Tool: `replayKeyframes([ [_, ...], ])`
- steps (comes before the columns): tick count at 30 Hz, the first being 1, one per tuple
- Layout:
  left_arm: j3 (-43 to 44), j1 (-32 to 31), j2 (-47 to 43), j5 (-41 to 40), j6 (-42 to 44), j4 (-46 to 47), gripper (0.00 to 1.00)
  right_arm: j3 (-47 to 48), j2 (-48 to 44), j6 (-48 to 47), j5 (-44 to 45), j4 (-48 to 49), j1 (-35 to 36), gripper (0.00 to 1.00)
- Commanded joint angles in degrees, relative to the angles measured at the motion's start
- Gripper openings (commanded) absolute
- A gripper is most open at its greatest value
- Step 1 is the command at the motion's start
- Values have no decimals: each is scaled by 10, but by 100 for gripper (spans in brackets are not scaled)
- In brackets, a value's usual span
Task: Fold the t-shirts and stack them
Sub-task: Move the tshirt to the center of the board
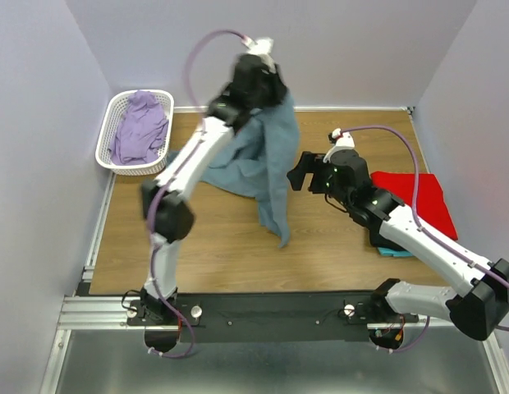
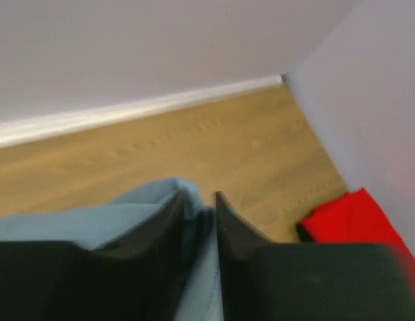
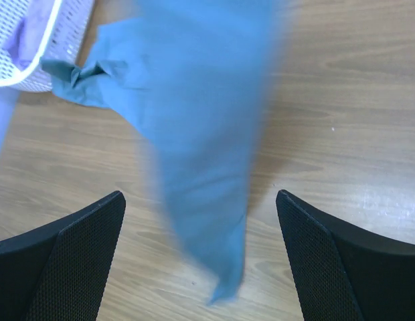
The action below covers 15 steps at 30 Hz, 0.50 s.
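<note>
Wide black fingers of my right gripper (image 3: 199, 195) fill the bottom of the right wrist view. They stand fully apart with nothing between them but bare table (image 1: 222, 238) and, further off, the hanging tail of the blue-grey t-shirt (image 3: 201, 100). My left gripper (image 2: 197, 195) is raised at 12 o'clock over the table, its jaws nearly together with a fold of that shirt pinched in the narrow gap. The rest drapes down to the wood, one corner trailing toward the white basket (image 1: 101, 144) at 10 o'clock, which holds a purple garment (image 1: 139, 127). The red t-shirt (image 1: 419, 197) lies folded at 3 o'clock on a turquoise one (image 1: 394, 252), of which only an edge shows.

My worry is the pinch: it looks thin, and if the cloth slips the whole shirt drops in a heap. The tail is blurred, so I judge it to be swinging; a grab by the right gripper could miss or catch two layers and twist the fold. The trailing corner could snag the basket. My right arm hangs high above the red shirt but could drag the stack if lowered.
</note>
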Motion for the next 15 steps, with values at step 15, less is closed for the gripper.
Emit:
replayKeyframes([
  [15,-380,88,-159,-56,-82,61,55,-165,107,133,49,-2,34,100],
])
